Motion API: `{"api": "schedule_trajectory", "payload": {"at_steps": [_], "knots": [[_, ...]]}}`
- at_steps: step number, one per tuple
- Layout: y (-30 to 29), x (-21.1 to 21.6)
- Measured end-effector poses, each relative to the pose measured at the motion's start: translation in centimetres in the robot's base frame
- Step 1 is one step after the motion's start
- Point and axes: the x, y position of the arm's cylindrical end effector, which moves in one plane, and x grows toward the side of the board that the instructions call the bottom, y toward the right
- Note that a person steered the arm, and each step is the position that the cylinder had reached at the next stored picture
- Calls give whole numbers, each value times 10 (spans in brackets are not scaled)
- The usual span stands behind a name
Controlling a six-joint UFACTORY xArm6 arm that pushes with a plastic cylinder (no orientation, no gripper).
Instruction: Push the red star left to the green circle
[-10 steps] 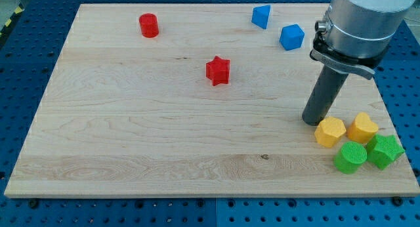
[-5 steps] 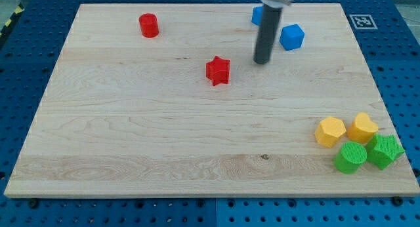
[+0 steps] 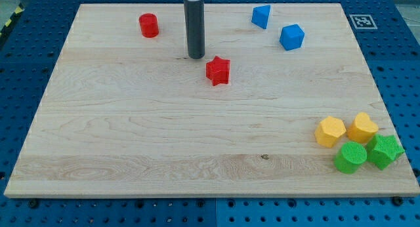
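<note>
My tip (image 3: 195, 56) is resting just up-left of the red star (image 3: 218, 71), not touching it. The green circle (image 3: 350, 157) is sitting far off at lower right. I am carrying no claw, only a rod.

- Wide bare wood runs from the red star (image 3: 218, 70) down to the green circle (image 3: 350, 157).
- That circle's boxed in tight: yellow blocks (image 3: 330, 131) above, green star (image 3: 384, 151) touching on the view's right.
</note>
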Motion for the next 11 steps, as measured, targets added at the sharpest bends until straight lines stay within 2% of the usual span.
{"api": "schedule_trajectory", "payload": {"at_steps": [1, 5, 8, 11], "knots": [[27, 20], [53, 69], [65, 73], [83, 133]]}}
